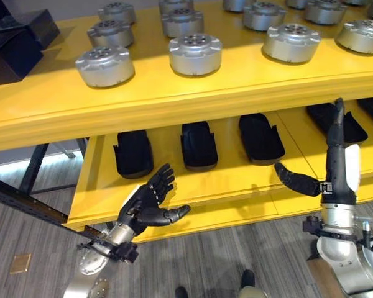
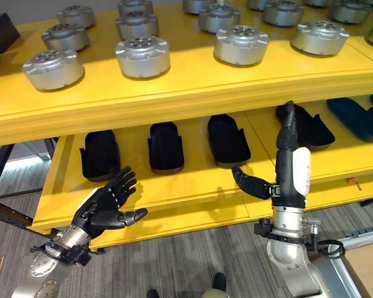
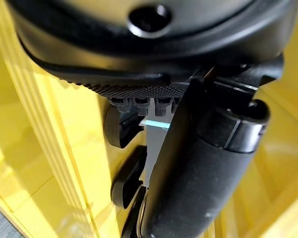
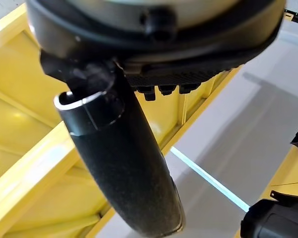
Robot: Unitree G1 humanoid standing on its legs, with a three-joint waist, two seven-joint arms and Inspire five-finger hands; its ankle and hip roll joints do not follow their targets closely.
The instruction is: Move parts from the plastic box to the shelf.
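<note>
While both hands hung empty before the yellow shelf (image 1: 174,93), the left hand (image 1: 150,200) had its fingers spread and relaxed, thumb out, just short of the lower tier's front edge. The right hand (image 2: 285,162) stood with fingers straight and together, pointing up, tips near one black tray (image 2: 306,124) among several beyond them. Silver round parts (image 1: 195,53) sat on the upper tier, well above both sets of fingers; the farthest ones were cut off by the frame.
</note>
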